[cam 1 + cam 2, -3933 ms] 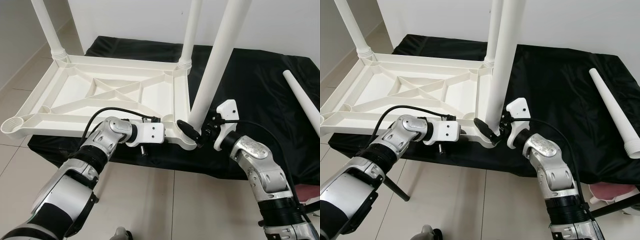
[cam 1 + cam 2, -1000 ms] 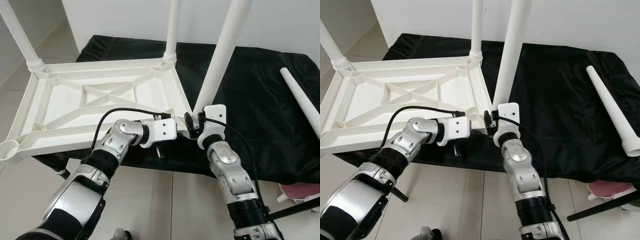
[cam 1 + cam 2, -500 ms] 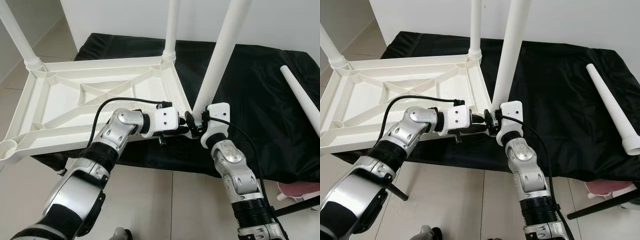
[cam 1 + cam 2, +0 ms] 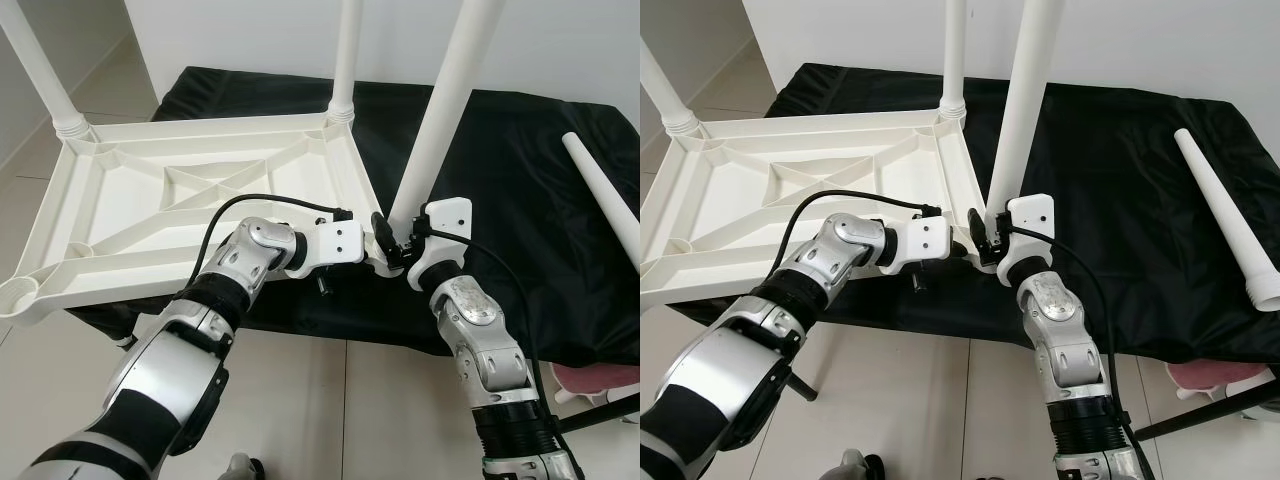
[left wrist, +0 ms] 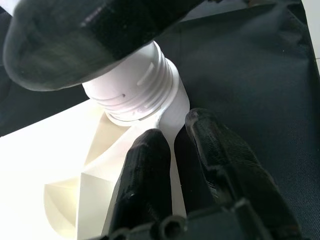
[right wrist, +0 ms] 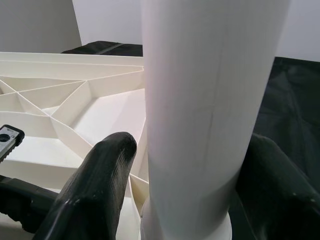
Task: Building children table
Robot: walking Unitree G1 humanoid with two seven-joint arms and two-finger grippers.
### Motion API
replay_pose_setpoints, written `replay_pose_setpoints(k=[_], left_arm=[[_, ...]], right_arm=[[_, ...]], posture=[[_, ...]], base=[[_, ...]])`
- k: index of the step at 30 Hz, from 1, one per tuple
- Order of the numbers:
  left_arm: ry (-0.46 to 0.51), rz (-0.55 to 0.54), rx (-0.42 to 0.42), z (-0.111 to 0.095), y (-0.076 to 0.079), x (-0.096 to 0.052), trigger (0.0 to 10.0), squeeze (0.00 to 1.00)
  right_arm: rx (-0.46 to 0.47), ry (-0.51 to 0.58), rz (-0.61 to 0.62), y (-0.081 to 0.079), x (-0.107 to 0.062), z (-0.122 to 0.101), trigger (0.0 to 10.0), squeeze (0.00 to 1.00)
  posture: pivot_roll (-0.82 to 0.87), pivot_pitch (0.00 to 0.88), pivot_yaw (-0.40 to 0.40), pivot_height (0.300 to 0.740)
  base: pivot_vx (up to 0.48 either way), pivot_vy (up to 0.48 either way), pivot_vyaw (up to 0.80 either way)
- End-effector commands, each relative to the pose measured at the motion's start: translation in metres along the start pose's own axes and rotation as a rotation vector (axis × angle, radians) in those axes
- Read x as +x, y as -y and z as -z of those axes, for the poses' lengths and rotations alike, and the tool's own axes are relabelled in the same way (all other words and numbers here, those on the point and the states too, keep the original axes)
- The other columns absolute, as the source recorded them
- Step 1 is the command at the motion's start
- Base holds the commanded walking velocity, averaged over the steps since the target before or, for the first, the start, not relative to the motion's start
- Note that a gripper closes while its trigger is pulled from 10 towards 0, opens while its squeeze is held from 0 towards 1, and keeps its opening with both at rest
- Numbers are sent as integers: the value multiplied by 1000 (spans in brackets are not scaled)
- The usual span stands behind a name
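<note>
table top [image 4: 190,205]: white plastic, upside down with ribbed underside up, lying partly on the black cloth and overhanging its near edge toward the floor.
black cloth [image 4: 520,190]: draped over a low surface, under the far and right parts of the table top.
near-right leg [image 4: 440,110]: white tube, tilted slightly, foot end seated in the table top's near-right corner socket; threaded collar visible at the socket in the left wrist view [image 5: 132,85].
far-right leg [image 4: 346,55]: upright in the table top's far-right corner socket.
far-left leg [image 4: 40,70]: standing in the table top's far-left corner socket, leaning a little.
near-left socket [image 4: 22,297]: round cup at the table top's near-left corner.
loose leg [image 4: 605,205]: tapered white tube lying flat on the black cloth, well apart from the table top, to its right.
left gripper [image 4: 372,252]: at the table top's near-right corner, fingers [image 5: 150,175] pinched on the thin white rim just beside the socket.
right gripper [image 4: 392,243]: at the base of the near-right leg, fingers [image 6: 102,175] open either side of the tube, just above the socket.
floor [image 4: 330,400]: pale tiles, below the table top's near edge.
</note>
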State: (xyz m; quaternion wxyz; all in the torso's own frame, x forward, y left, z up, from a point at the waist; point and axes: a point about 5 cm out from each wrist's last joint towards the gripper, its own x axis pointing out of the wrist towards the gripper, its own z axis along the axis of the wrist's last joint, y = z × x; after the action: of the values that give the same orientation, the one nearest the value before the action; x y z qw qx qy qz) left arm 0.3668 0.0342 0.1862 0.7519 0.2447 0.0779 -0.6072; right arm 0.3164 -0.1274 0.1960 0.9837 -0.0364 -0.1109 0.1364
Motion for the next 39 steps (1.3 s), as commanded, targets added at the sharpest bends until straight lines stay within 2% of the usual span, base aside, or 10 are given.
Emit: replay_pose_setpoints(k=[1,14,17,18,25,26,34,35,36,39], left_arm=[[-50,-217,-19,10,-8,3,10000,0],[-33,-239,45,-2,-16,-1,10000,0],[-28,-212,81,-7,-18,-3,10000,204],[-32,-207,87,-7,-18,-3,10000,1000],[-70,-220,77,0,-19,-3,10000,1000],[-78,-220,69,1,-18,-2,10000,0],[-110,-216,31,9,-16,0,10000,0],[-113,-232,7,10,-16,2,4980,0],[-113,-252,-14,10,-16,4,2941,0],[-113,-266,-27,10,-17,5,0,0]], right_arm=[[6,13,-4,1,-3,-1,10000,0],[8,19,10,5,-5,-4,10000,0],[7,17,10,6,-6,-4,10000,0],[6,17,9,6,-6,-4,10000,0],[6,15,11,7,-6,-4,10000,0],[5,11,13,7,-7,-4,10000,0],[2,5,15,8,-7,-3,10000,0],[1,6,15,8,-7,-3,10000,0],[2,6,15,8,-8,-3,10000,0],[2,6,15,8,-8,-3,10000,0]], posture=[[-21,133,4,740],[-23,138,8,740],[-22,140,7,740],[-24,141,7,740],[-29,143,9,740],[-35,144,9,740],[-41,143,12,740],[-42,144,13,740],[-43,142,13,740],[-43,143,13,740]], base=[[0,0,0],[0,0,0],[0,0,0],[0,0,0],[0,0,0],[0,0,0],[0,0,0],[0,0,0],[0,0,0],[0,0,0]])
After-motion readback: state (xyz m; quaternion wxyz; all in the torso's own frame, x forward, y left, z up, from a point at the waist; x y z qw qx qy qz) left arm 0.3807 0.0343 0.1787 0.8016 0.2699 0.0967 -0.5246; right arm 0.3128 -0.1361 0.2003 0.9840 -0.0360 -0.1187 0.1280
